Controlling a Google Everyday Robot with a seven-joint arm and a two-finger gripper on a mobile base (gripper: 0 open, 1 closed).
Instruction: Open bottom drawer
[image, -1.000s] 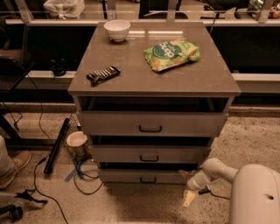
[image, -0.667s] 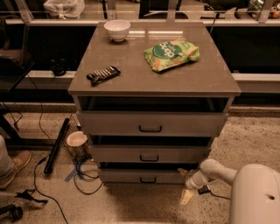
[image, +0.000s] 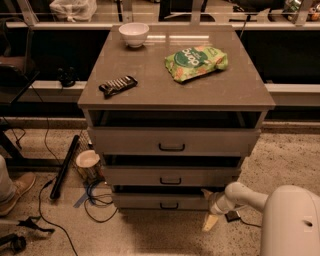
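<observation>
The bottom drawer is the lowest, narrowest grey-beige front of the cabinet. Its small black bar handle sits at the middle of the front. A dark gap shows above the front. My gripper hangs low over the floor, just off the drawer's right end and to the right of the handle, touching neither. Its tip is pale yellow and points down and left. My white arm reaches in from the lower right.
The middle drawer and top drawer are above it. On the cabinet top lie a white bowl, a green chip bag and a snack bar. A cup, a black pole and cables lie on the floor at left.
My gripper has shifted slightly left, closer to the cabinet's lower right corner. The drawers have not moved.
</observation>
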